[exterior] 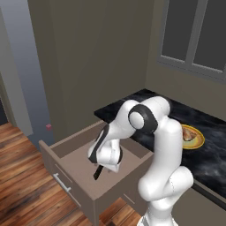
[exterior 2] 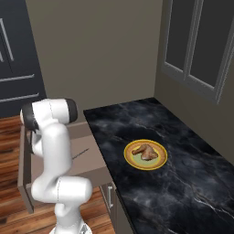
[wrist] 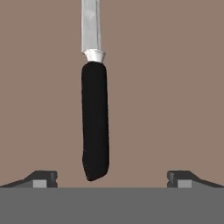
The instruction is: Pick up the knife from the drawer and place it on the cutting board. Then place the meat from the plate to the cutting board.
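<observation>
The drawer (exterior: 70,178) stands pulled out, and the knife (wrist: 95,122) lies flat on its brown floor, black handle toward me and silver blade (wrist: 90,26) pointing away. My gripper (wrist: 113,179) hangs open just above the handle's end, one fingertip (wrist: 43,178) on each side and neither touching it. In the left base view my gripper (exterior: 101,167) reaches down into the drawer, over the dark handle of the knife (exterior: 96,173). The yellow plate (exterior 2: 157,162) sits on the counter with the meat (exterior 2: 144,151) on it. The cutting board is out of view.
A black marble counter (exterior 2: 183,192) runs to the right of the drawer, below a window (exterior 2: 196,41). The drawer's side walls (exterior: 141,165) stand well clear of my hand. Wooden floor (exterior: 22,185) lies in front of the drawer.
</observation>
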